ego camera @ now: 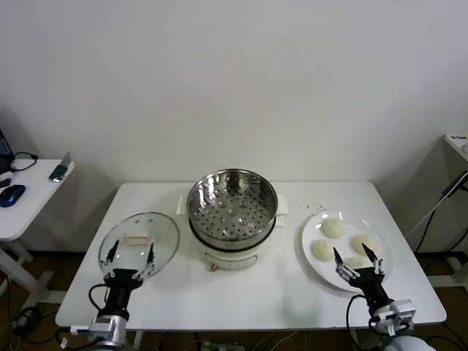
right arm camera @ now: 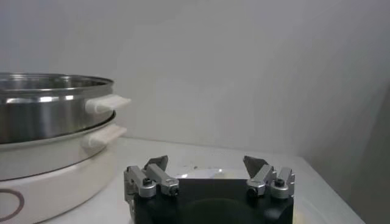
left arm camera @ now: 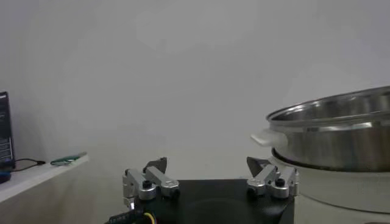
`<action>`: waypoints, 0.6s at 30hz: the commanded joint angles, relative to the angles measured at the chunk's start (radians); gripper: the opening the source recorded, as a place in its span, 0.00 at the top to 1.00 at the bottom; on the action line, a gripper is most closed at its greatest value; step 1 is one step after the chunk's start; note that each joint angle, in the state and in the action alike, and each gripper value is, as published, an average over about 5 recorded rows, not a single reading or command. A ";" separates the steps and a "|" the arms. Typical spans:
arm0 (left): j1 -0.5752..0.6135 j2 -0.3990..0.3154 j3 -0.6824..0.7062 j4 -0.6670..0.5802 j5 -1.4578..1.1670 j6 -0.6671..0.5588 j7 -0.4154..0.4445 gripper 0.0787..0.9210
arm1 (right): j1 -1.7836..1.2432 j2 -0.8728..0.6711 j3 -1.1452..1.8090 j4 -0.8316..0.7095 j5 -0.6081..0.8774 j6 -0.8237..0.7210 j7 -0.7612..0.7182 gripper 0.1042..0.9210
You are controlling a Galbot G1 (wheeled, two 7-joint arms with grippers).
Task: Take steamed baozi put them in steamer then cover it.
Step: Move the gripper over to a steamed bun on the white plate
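Several cream-white baozi (ego camera: pixel 335 228) lie on a white plate (ego camera: pixel 310 251) at the table's right. The steel steamer (ego camera: pixel 232 205) stands on its white pot base at the table's middle, with nothing in it; it also shows in the left wrist view (left arm camera: pixel 332 135) and the right wrist view (right arm camera: pixel 49 112). The glass cover (ego camera: pixel 139 240) with its cream bar handle lies flat at the left. My left gripper (ego camera: pixel 130 254) is open over the cover's near edge. My right gripper (ego camera: pixel 357 257) is open over the plate's near baozi.
A white side table (ego camera: pixel 29 197) with a mouse and cables stands at the far left. A white wall is behind the table. The table's front edge is close under both arms.
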 commanded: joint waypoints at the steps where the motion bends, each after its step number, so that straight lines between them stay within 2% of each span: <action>1: 0.002 -0.001 0.012 -0.005 0.017 0.021 -0.037 0.12 | 0.043 -0.124 0.004 -0.012 -0.054 -0.065 -0.083 0.12; 5: 0.013 0.008 0.025 -0.024 0.023 0.049 -0.037 0.12 | 0.099 -0.321 -0.015 -0.071 -0.096 -0.139 -0.247 0.12; 10: 0.012 0.013 0.039 -0.024 0.033 0.047 -0.040 0.12 | 0.249 -0.558 -0.104 -0.222 -0.142 -0.152 -0.439 0.12; 18: 0.008 0.019 0.052 -0.020 0.036 0.037 -0.048 0.12 | 0.681 -0.713 -0.445 -0.478 -0.298 -0.130 -0.745 0.12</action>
